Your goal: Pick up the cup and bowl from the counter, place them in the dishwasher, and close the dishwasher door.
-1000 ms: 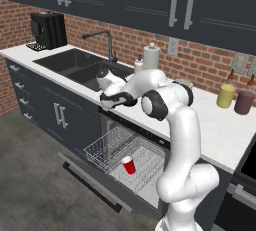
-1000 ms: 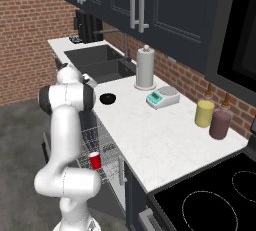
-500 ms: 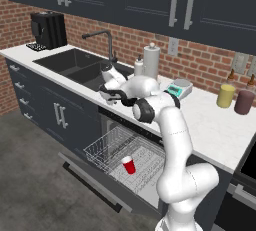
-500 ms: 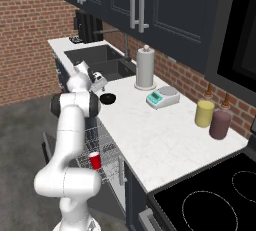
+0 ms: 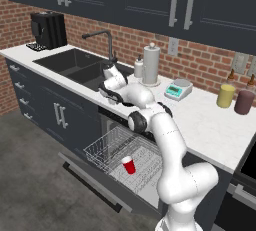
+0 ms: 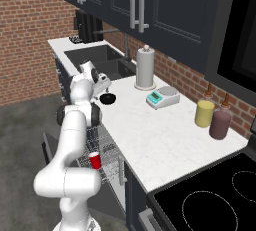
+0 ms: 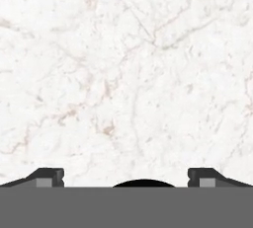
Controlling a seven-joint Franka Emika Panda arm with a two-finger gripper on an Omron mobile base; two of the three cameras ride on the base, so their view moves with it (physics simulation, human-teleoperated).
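Kitchen scene with the tabletop [image 6: 150, 140] as landmark. The gripper [image 7: 126, 176] hangs over the tabletop's near edge beside the sink [image 5: 75, 65], its jaws spread wide apart and holding nothing. The bowl [image 6: 107, 98] sits on the tabletop directly beneath the jaws; in the hand view its dark rim [image 7: 143, 183] shows between the fingertips [image 7: 47, 176]. Below the tabletop's front edge, the dishwasher door [image 5: 95, 185] lies dropped open, and the cup [image 5: 129, 165] stands upright in the dishwasher [image 5: 120, 150] rack.
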